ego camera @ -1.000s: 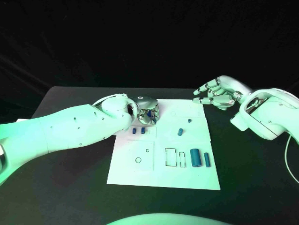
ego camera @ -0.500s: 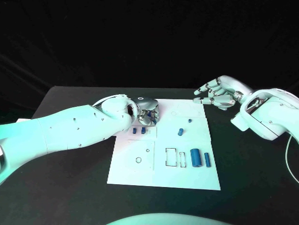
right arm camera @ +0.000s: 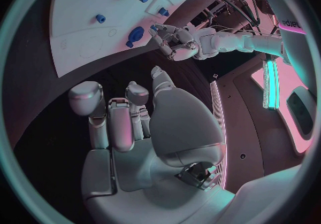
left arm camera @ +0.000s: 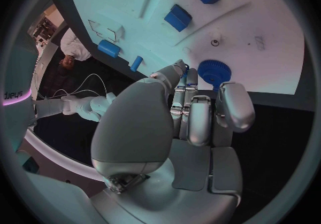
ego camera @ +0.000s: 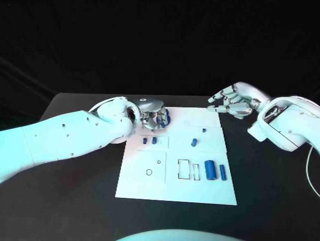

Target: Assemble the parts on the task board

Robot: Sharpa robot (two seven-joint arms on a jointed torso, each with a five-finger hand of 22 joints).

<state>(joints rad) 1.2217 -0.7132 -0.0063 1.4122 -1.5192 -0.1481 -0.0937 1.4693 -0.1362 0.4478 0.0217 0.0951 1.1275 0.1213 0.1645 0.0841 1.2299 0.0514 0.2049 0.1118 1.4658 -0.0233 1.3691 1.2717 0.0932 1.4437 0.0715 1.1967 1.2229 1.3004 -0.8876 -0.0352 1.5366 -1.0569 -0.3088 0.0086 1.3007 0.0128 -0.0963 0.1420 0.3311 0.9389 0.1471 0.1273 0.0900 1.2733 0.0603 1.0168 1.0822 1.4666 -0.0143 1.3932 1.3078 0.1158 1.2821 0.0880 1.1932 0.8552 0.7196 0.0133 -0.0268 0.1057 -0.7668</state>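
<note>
We see the left hand (ego camera: pixel 152 114) poised at the task board's (ego camera: pixel 176 193) upper-left corner, fingers curled beside the blue gear (left arm camera: pixel 214 72), probably to seat it, while the right hand (ego camera: pixel 232 101) waits empty, fingers apart, upper right.

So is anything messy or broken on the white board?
Nothing stands out. The blue parts lie neatly on the task board, nothing spilled or cracked. A round blue gear sits near the board's far edge, by the left hand's fingertips. The right hand hovers off the board, holding nothing.
</note>
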